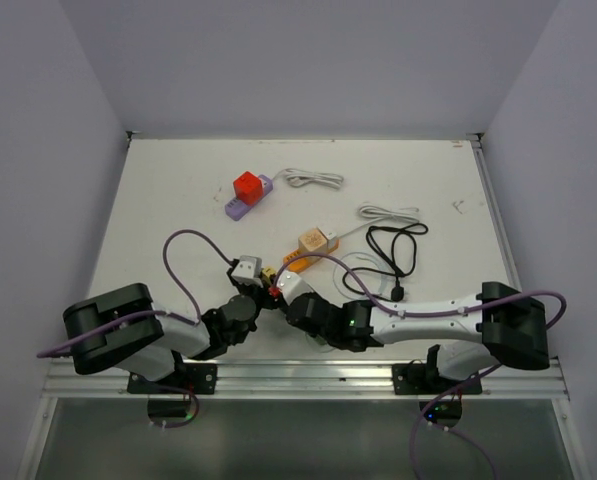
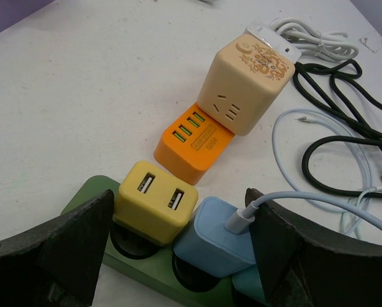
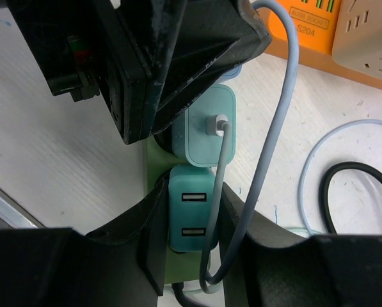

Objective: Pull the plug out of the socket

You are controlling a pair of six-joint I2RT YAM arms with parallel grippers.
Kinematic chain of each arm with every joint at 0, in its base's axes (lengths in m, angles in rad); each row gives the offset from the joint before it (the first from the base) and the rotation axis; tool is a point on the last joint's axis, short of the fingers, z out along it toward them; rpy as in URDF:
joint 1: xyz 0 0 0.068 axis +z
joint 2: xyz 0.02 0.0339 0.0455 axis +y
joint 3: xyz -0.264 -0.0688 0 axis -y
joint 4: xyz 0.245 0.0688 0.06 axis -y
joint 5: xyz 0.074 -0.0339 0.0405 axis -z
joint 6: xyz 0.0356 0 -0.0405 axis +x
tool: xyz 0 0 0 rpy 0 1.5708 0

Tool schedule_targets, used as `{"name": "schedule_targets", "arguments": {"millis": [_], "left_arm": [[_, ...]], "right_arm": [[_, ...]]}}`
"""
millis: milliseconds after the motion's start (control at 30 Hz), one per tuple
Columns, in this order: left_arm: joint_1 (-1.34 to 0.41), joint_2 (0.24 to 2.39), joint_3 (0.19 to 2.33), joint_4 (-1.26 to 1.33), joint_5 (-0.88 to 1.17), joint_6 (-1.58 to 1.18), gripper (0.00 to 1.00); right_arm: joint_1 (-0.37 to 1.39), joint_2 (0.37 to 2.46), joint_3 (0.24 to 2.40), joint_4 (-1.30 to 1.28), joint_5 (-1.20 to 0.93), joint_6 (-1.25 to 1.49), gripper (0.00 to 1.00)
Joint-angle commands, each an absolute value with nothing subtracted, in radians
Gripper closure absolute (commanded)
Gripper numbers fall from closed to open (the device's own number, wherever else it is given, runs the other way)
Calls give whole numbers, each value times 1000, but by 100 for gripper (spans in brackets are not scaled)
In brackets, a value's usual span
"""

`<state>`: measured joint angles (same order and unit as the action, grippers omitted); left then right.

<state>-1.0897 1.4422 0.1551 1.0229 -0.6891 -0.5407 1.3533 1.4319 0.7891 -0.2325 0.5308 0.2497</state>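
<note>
Right claw (image 3: 194, 220) clamped on teal plug (image 3: 191, 236): we pull straight out, left claw (image 2: 181, 211), jaws apart, straddling the green strip (image 2: 88, 192).

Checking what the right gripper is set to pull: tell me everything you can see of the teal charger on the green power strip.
The teal charger is a small rounded block, seemingly matte plastic, with two empty USB ports on top. It sits plugged into the green power strip, right beside the light blue charger. The right gripper is shut on it, pressing both its sides. A pale cable runs down its right edge.
</note>
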Motion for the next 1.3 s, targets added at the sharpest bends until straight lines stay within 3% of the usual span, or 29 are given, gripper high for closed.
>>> {"name": "schedule_targets", "arguments": {"millis": [0,200,433,600,800,933,1067,1267], "left_arm": [[-1108,1508,123,796,-588,-569,16],[-1108,1512,68,874,-587,-600,16],[-1108,1580,55,925,-580,-617,16],[-1106,1605,55,934,-574,-621,17],[-1108,1650,109,844,-586,-624,17],[-1108,1683,126,833,-575,-620,17],[-1106,1706,132,833,-565,-626,17],[-1108,1710,123,841,-564,-640,17]], "right_arm": [[1351,1358,779,-195,496,244,100],[1189,1186,672,-95,160,311,100],[1092,1144,629,-66,28,354,100],[1101,1202,692,-147,106,324,100],[1262,1298,819,-329,453,317,100],[1330,1391,891,-423,570,342,100],[1338,1384,882,-422,584,362,100],[1310,1251,803,-335,439,412,100]]}}
